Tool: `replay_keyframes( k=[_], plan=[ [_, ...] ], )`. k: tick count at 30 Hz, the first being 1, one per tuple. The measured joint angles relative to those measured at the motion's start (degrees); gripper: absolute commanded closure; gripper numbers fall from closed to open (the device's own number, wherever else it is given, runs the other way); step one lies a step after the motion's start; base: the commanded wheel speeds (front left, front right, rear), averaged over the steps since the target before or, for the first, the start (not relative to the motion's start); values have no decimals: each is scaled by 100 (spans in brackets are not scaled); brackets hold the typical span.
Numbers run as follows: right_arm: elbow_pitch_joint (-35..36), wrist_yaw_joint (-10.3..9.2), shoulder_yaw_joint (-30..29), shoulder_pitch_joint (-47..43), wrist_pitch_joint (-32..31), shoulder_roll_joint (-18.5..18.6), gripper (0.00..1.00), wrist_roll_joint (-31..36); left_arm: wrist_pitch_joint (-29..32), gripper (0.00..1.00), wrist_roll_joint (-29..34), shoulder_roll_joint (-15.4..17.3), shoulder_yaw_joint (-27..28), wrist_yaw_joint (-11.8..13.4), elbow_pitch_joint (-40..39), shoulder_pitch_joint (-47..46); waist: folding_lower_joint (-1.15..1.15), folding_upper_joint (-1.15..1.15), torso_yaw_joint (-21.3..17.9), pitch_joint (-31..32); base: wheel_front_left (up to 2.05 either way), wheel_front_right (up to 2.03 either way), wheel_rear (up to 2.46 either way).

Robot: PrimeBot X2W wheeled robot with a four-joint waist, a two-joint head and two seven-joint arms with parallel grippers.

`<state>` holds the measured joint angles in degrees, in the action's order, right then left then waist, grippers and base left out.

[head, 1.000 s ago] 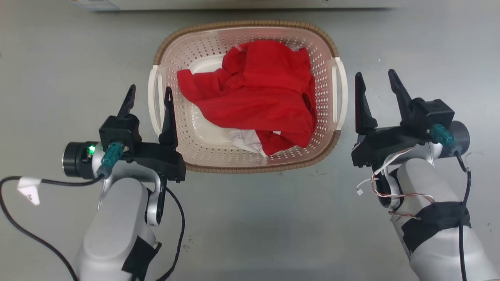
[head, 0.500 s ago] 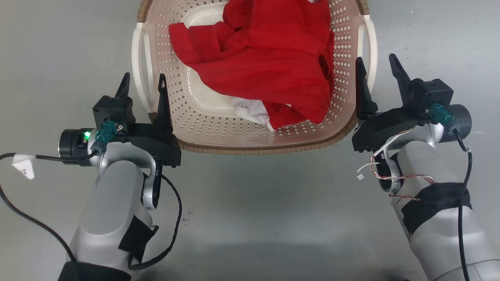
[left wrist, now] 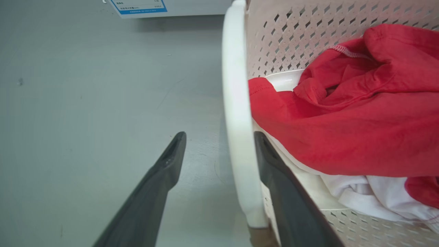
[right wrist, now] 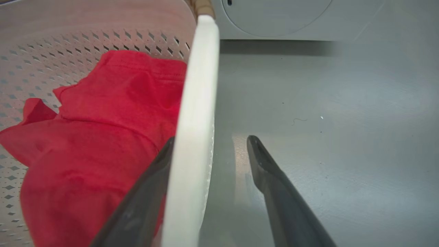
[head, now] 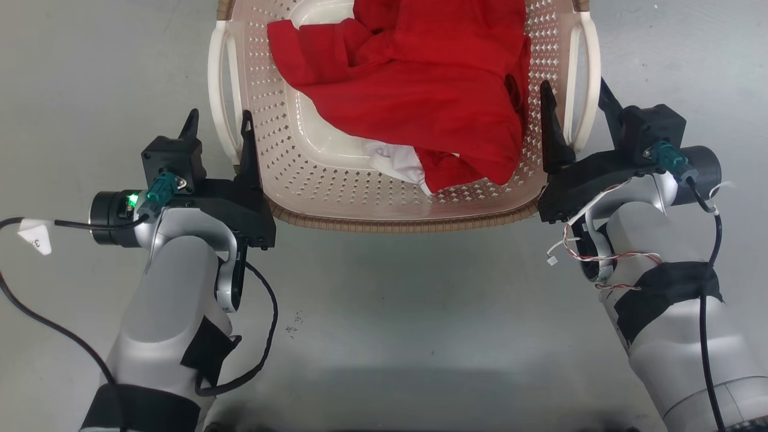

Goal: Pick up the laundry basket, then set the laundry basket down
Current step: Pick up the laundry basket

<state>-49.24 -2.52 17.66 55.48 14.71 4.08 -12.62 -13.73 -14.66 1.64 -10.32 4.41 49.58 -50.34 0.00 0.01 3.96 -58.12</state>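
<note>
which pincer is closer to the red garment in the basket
Right. The right pincer has its inner finger beside the red garment; the left pincer has bare laundry basket wall between its inner finger and the cloth.

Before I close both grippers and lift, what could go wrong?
The red garment lies close to the right gripper's inner finger, so closing could pinch cloth against the right handle. In the left gripper, the left handle sits hard by the inner finger; closing may nudge the laundry basket sideways.
</note>
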Motion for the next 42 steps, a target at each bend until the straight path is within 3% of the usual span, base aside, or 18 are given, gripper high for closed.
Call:
replay_keyframes(
  k=[9, 10, 11, 13, 15, 17, 19, 21, 42],
  plan=[
    [-136, -66, 339, 181, 11, 14, 0, -348, -2, 0, -177, -32, -153, -99, 342, -268, -1, -1, 99, -19, 0, 0, 0],
    [-149, -84, 382, 201, 12, 15, 7, -389, -8, 0, -222, -35, -181, -102, 369, -281, -1, -1, 106, -15, 0, 0, 0],
    [-165, -90, 426, 225, 19, 16, 27, -449, -14, 2, -254, -35, -209, -140, 399, -302, -1, -1, 112, -11, 0, 0, 0],
    [-212, -109, 517, 272, 19, 20, 52, -546, -18, 22, -308, -34, -277, -141, 444, -336, -1, -1, 119, 0, 0, 0, 0],
    [-266, -153, 595, 285, 18, 22, 60, -619, -23, 44, -349, -40, -342, -146, 505, -352, -1, -1, 121, 14, 0, 0, 0],
    [-316, -158, 686, 287, 18, 21, 66, -693, -25, 57, -410, -42, -388, -153, 575, -359, -1, -1, 119, 32, 0, 0, 0],
    [-359, -204, 773, 289, 18, 7, 78, -795, -25, 79, -510, -45, -449, -196, 637, -365, -1, -1, 115, 51, 0, 0, 0],
    [-403, -225, 855, 293, 16, 0, 100, -921, -25, 100, -603, -57, -508, -197, 692, -375, 0, -1, 108, 74, 0, 0, 0],
    [-747, -363, 1536, 163, 0, 9, 100, -1838, -24, 100, -1053, -41, -1044, -194, 1182, -346, 0, 0, -41, 699, 0, 0, 0]
  ],
)
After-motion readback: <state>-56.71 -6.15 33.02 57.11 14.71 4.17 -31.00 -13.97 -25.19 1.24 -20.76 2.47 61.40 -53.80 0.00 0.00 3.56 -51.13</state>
